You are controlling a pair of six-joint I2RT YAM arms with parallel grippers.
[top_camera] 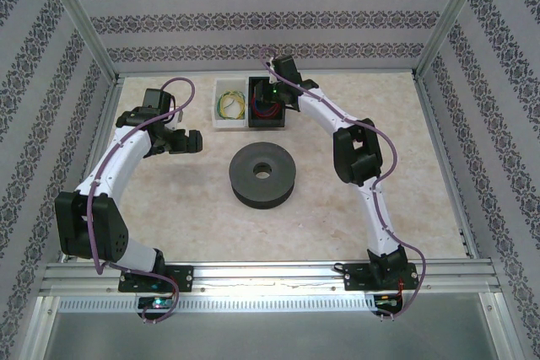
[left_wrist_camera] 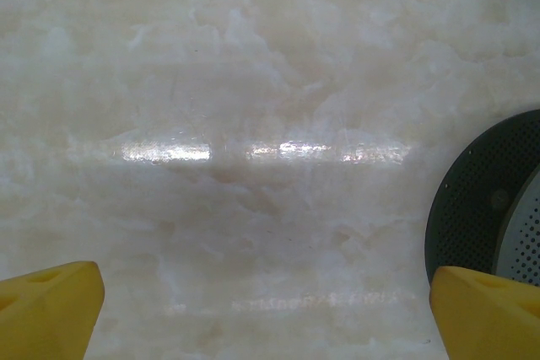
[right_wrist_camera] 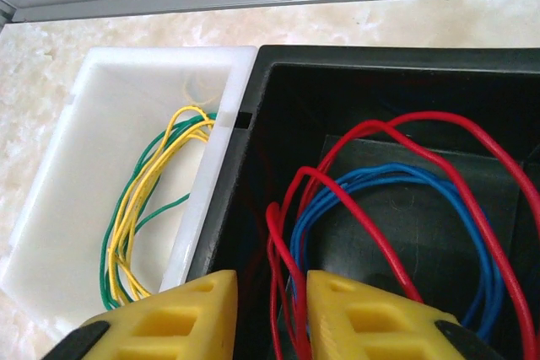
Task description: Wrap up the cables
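Note:
The red wire [right_wrist_camera: 422,115] lies in loose loops inside the black bin [right_wrist_camera: 380,61], tangled with a blue wire coil [right_wrist_camera: 396,176]. My right gripper [right_wrist_camera: 272,280] reaches down into that bin, closing, with a few red strands running up between its yellow fingers [right_wrist_camera: 202,309], close to the right one. From above, the right gripper [top_camera: 272,94] is over the black bin [top_camera: 253,103] at the back of the table. My left gripper [top_camera: 198,141] hovers open over bare table left of the dark spool [top_camera: 263,173]. Its wide-spread fingertips [left_wrist_camera: 51,301] hold nothing.
A white bin [right_wrist_camera: 126,82] with a yellow-green wire coil [right_wrist_camera: 152,183] stands against the black bin's left side. The perforated flange of the spool [left_wrist_camera: 489,200] is at the right edge of the left wrist view. Metal frame rails border the table.

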